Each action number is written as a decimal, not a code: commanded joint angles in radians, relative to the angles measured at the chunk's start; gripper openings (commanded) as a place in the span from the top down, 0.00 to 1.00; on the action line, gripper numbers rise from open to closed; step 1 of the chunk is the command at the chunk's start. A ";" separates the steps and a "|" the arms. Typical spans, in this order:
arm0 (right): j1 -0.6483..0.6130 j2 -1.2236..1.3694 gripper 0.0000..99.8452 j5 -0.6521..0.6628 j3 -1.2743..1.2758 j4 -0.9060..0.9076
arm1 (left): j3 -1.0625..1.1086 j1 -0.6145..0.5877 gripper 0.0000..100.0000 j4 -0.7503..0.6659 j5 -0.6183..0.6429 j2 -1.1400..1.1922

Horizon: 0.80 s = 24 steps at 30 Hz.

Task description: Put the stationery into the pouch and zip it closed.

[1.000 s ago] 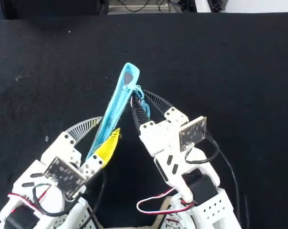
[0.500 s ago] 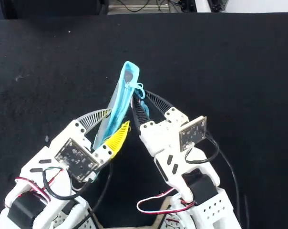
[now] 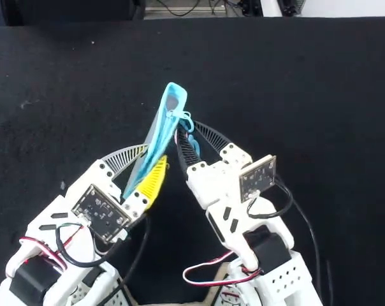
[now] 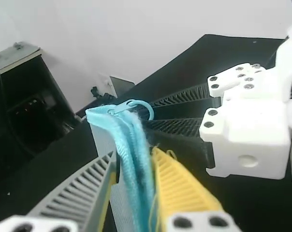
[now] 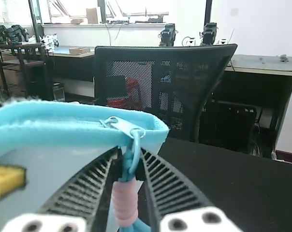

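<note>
A light-blue pouch (image 3: pixel 162 131) stands on edge above the black table, held between both grippers. My left gripper (image 3: pixel 153 157), with one grey and one yellow finger (image 3: pixel 153 180), is closing on the pouch's lower side. In the left wrist view the pouch (image 4: pixel 132 145) sits between those fingers. My right gripper (image 3: pixel 185 129), with black ribbed fingers (image 3: pixel 190 152), is shut on the zipper pull (image 3: pixel 183 120) near the pouch's far end. In the right wrist view the pull's ring (image 5: pixel 124 126) and pink tab (image 5: pixel 124 198) hang between the fingertips of the right gripper (image 5: pixel 130 153).
The black table cloth (image 3: pixel 294 95) lies open on all sides of the arms. Red and white cables (image 3: pixel 205 271) loop by the right arm's base. A mesh office chair (image 5: pixel 184 87) and desks stand in the room beyond the table.
The left arm has moved forward along the pouch, and its yellow finger has come in against the pouch's side. The right arm has stayed put on the zipper pull.
</note>
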 commanded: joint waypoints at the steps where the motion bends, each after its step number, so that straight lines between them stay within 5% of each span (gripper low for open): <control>1: -0.011 -0.015 0.99 0.009 -0.002 0.002 | -0.062 0.019 0.95 -0.026 0.008 0.014; 12: -0.005 -0.016 0.99 0.005 -0.008 0.003 | -0.058 0.013 0.97 -0.012 0.000 0.006; 24: -0.009 -0.016 0.99 0.009 -0.054 0.081 | -0.059 -0.028 0.97 0.037 -0.230 0.015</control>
